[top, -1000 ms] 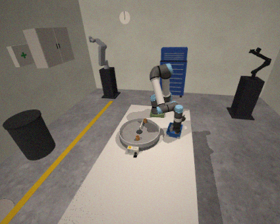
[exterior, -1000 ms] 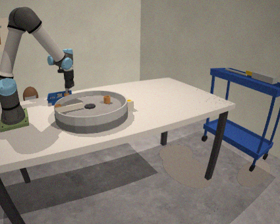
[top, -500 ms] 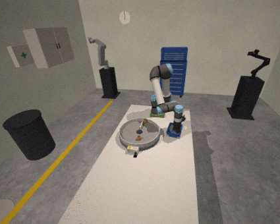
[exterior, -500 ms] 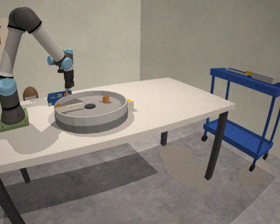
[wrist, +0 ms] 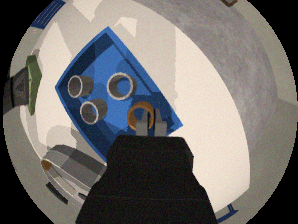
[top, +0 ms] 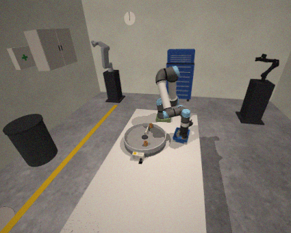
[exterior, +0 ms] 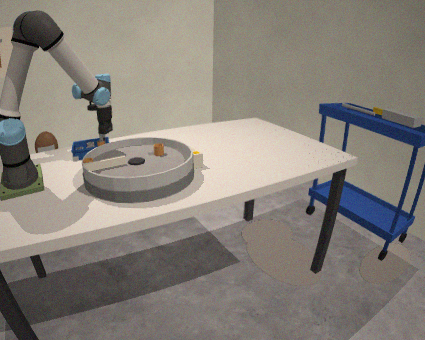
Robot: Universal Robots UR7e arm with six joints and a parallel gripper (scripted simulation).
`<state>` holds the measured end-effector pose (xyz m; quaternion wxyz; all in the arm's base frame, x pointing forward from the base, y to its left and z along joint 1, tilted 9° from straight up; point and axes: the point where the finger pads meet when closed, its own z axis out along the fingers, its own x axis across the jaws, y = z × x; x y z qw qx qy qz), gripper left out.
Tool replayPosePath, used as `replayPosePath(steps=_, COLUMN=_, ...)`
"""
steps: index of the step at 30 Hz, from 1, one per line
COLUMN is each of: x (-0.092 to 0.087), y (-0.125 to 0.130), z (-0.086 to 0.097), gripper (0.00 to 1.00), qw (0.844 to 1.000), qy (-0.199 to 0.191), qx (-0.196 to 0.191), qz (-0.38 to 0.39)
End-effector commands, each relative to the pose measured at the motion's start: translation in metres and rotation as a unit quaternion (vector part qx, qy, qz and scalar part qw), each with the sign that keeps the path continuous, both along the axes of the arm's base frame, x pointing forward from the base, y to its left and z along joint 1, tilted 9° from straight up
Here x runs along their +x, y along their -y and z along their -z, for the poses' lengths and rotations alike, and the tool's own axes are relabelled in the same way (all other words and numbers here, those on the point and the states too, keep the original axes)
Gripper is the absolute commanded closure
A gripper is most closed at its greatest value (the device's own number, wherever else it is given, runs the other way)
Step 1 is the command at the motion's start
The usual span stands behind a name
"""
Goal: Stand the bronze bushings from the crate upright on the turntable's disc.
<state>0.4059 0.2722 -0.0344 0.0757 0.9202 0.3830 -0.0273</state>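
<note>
The blue crate (wrist: 113, 96) stands on the table beside the turntable (top: 145, 138). In the wrist view it holds three steel bushings (wrist: 120, 86) and one bronze bushing (wrist: 144, 116) near its right wall. My gripper (wrist: 151, 115) (top: 181, 134) reaches down into the crate and is shut on that bronze bushing. Two bronze bushings stand on the disc: one in front of the dark hub (exterior: 136, 161), at the disc's near side (top: 145, 144), and one at the far rim (top: 150, 126). They also show in the exterior view (exterior: 158, 149) (exterior: 88, 160).
A pale bar (exterior: 106, 162) lies across the disc from the hub to the raised rim. A small control box (top: 138, 155) with a yellow button sits at the turntable's front. The arm's green base (exterior: 21, 187) is close behind. A blue cart (exterior: 381, 165) stands off the table.
</note>
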Motion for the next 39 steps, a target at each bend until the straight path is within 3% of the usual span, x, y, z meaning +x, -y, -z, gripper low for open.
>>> replayPosePath(steps=1, x=0.0, y=-0.001, z=-0.004, gripper=1.0, qw=1.0, qy=0.001, qx=0.0, qz=0.0)
replayPosePath(steps=9, x=0.0, y=-0.003, z=-0.018, gripper=1.0, qw=1.0, qy=0.001, qx=0.0, qz=0.0)
replayPosePath(steps=21, x=0.0, y=-0.012, z=-0.071, gripper=1.0, qw=1.0, qy=0.001, qx=0.0, qz=0.0)
replayPosePath(steps=23, x=0.0, y=-0.012, z=-0.071, gripper=1.0, qw=1.0, qy=0.001, qx=0.0, qz=0.0)
replayPosePath(steps=31, x=-0.001, y=-0.017, z=-0.103, gripper=1.0, qw=1.0, qy=0.001, qx=0.0, qz=0.0)
replayPosePath(steps=39, x=-0.001, y=-0.019, z=-0.114, gripper=1.0, qw=1.0, qy=0.001, qx=0.0, qz=0.0)
